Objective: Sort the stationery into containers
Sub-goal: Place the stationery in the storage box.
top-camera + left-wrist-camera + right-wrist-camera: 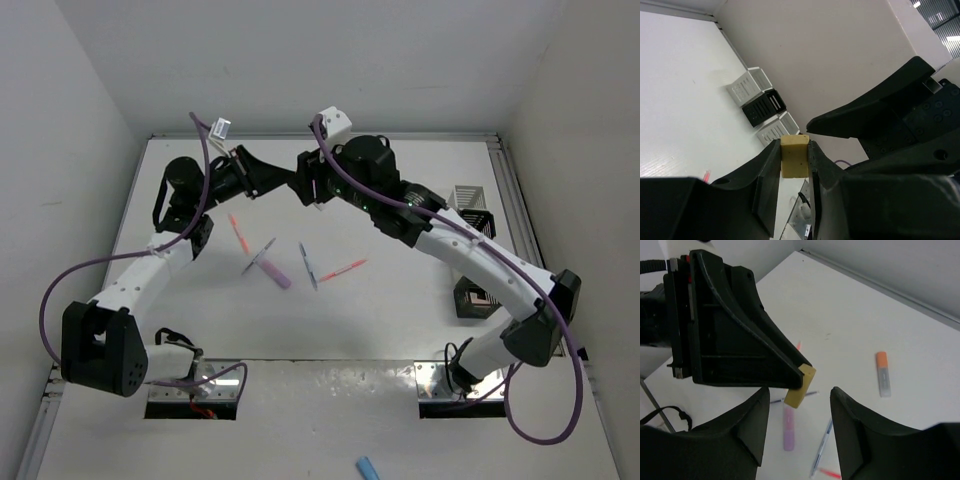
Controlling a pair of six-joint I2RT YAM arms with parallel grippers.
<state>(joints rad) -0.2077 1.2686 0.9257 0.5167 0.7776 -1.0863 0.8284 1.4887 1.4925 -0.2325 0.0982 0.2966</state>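
My left gripper (287,180) is shut on a tan eraser block (794,156), held in the air over the back of the table. My right gripper (304,190) is open, with its fingers either side of the eraser (801,386) and not touching it. On the table below lie a purple marker (788,427), a blue pen (821,447), a pink pen (345,270) and an orange marker (882,374). Wire-mesh containers stand at the right: a silver-white one (468,194), a black one (479,221) and another (477,297) nearer the front.
An orange-pink pen (238,233) lies left of the purple marker (277,273). A blue item (368,467) lies on the near ledge in front of the arm bases. The walls close in behind and on both sides.
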